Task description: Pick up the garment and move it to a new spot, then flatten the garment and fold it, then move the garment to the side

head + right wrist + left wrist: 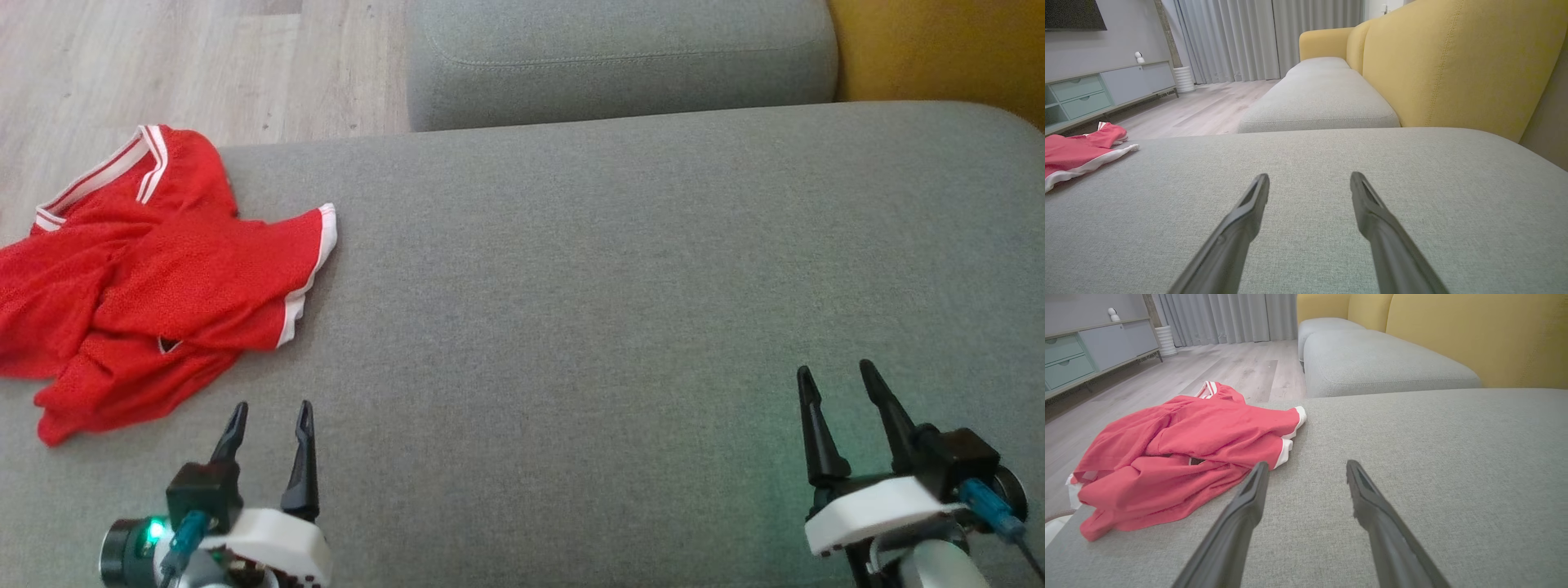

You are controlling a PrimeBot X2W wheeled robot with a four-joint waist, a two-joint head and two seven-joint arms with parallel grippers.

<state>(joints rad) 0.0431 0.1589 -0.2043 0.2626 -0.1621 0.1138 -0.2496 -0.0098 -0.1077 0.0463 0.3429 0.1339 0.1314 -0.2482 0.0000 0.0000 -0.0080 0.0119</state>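
The wide grey fabric seat cushion [612, 286] has much bare surface. From the crumpled red garment with white trim [147, 278] across to the cushion's rounded right end, nothing lies on it. The far edge of the cushion meets a second grey cushion [620, 57] and, more to the left, the pale wooden floor [163, 65]. A yellow upholstered backrest [939, 49] closes the right side.

The left gripper [272, 406] hovers at the near edge, just beside the garment's lower hem, with its two dark fingers apart and nothing between them. The right gripper [836, 367] hovers well apart from the garment, over bare cushion, also spread and empty.

The left wrist view looks low along the cushion. There the left gripper [1307, 464] points past the garment [1184, 457], and behind them are a pale green cabinet with drawers [1094, 347] and grey curtains [1224, 314]. In the right wrist view the right gripper [1309, 175] faces open cushion, the garment [1077, 155] is far to the side, and the backrest [1453, 61] stands tall.

The garment lies at the cushion's far left corner, bunched in loose folds. Its striped collar reaches over the edge toward the floor, and one white-edged sleeve points toward the middle of the cushion.
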